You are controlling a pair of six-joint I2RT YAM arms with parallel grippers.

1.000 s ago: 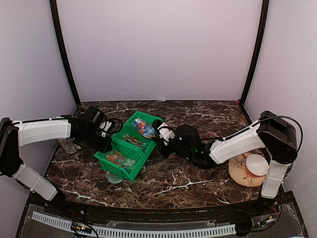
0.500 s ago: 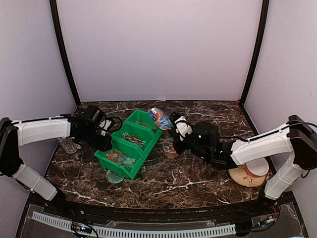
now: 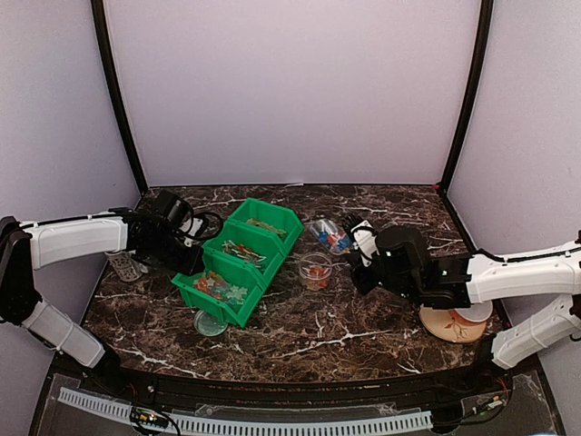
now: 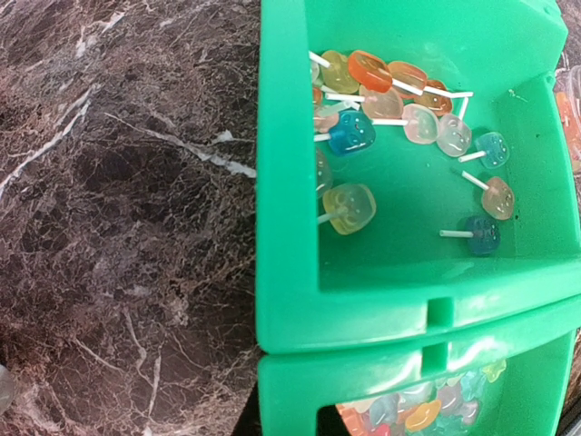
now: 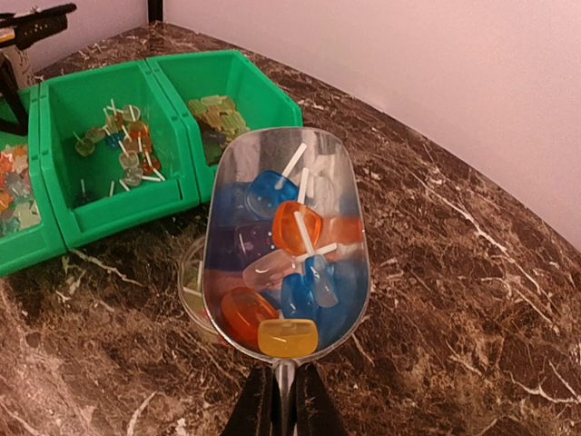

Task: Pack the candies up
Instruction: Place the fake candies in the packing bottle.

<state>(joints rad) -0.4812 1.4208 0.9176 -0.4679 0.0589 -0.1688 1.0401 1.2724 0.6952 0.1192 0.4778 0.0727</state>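
Overhead: right gripper (image 3: 352, 243) clamped on metal scoop (image 3: 329, 236), loaded with candies (image 3: 334, 240), held right of the green bins (image 3: 238, 263) and above a clear cup (image 3: 315, 271) beside them. Left gripper (image 3: 188, 252) closed, against the bins' left side.

Left wrist: green bins (image 4: 363, 300) close up; lollipop candies (image 4: 349, 207) lie inside; fingertips at the bottom edge.

Right wrist: right gripper (image 5: 283, 400) pinches the scoop (image 5: 322, 173) handle; candies (image 5: 295, 227) fill the bowl, right of the bins (image 5: 118, 213), over the cup (image 5: 191, 282).
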